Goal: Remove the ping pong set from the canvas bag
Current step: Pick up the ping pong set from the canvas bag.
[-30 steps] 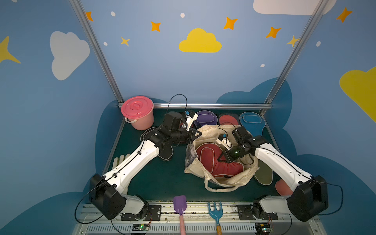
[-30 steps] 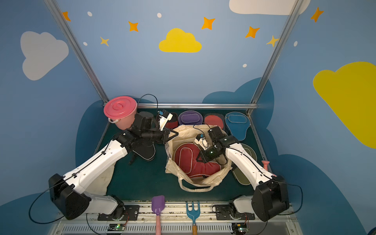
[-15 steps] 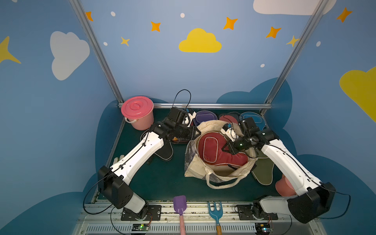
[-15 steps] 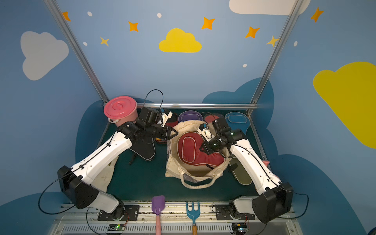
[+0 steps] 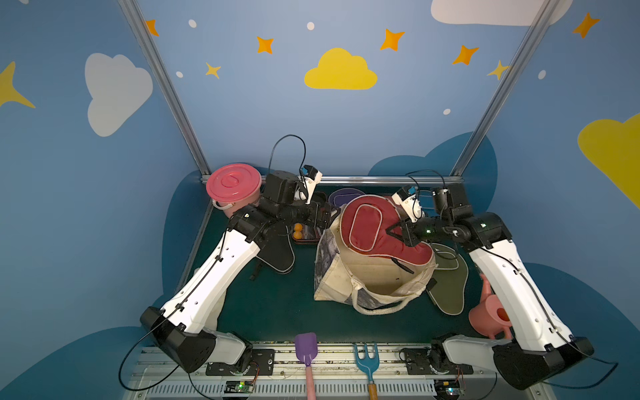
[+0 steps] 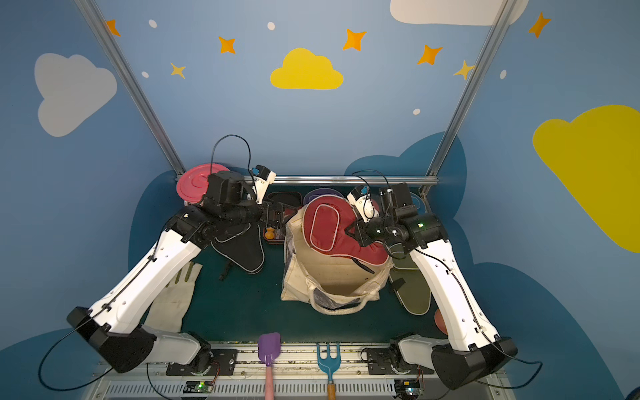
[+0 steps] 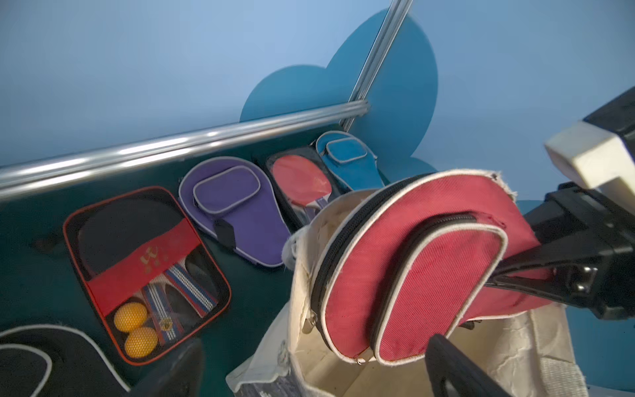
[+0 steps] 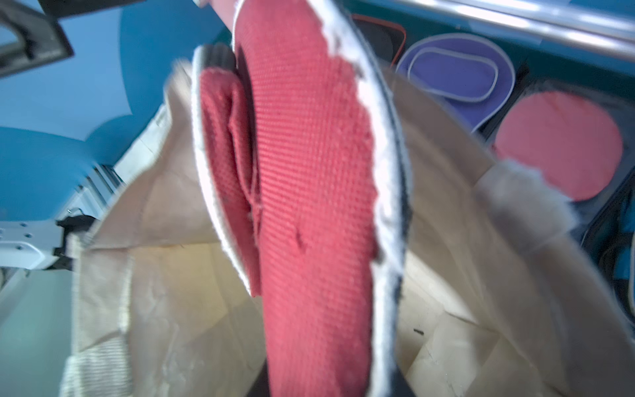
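Cream canvas tote bag (image 5: 367,277) with grey-blue printed patches stands open-mouthed on the dark green table (image 5: 277,311), mid-workspace. Maroon paddle-shaped zip cover (image 5: 370,225) hangs tilted above the bag's mouth, its round end over the far rim; contact with the rim cannot be determined. Right gripper (image 5: 396,232) is clamped on the cover near its narrow neck. Left gripper (image 5: 329,216) sits just beside the rim on the left arm's side, jaws spread wide, holding nothing. Black-red rectangular case (image 7: 137,261) with two orange balls lies on the table outside the bag.
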`<control>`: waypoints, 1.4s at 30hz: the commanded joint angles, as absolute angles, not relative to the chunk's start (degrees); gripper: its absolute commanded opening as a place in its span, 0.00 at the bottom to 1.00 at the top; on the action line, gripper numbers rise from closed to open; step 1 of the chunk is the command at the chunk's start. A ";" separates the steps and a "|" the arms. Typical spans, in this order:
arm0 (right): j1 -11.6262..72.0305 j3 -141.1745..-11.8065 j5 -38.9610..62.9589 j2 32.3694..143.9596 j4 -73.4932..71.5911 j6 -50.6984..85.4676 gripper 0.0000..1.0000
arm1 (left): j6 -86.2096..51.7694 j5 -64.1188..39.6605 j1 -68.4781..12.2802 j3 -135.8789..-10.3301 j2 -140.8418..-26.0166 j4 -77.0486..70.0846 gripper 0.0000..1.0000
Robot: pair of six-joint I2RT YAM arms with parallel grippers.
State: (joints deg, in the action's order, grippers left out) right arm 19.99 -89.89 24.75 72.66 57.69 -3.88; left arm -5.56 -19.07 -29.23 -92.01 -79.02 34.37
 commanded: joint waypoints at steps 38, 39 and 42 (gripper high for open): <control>8.24 -92.78 61.90 74.48 46.77 -1.46 0.82 | -20.51 -59.63 -20.58 -73.12 -69.42 -2.46 0.04; 8.23 -92.73 63.04 75.01 46.99 -1.76 0.83 | -20.57 -60.53 -20.44 -73.20 -69.38 -2.46 0.04; 8.85 -92.05 66.08 75.87 46.52 -2.00 0.85 | -20.65 -63.78 -20.30 -73.54 -69.79 -2.46 0.03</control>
State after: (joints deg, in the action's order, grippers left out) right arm 8.34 -91.44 61.65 74.96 45.28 -0.19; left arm -21.28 -58.35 -20.25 -71.50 -72.38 2.96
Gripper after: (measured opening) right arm 0.849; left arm 0.238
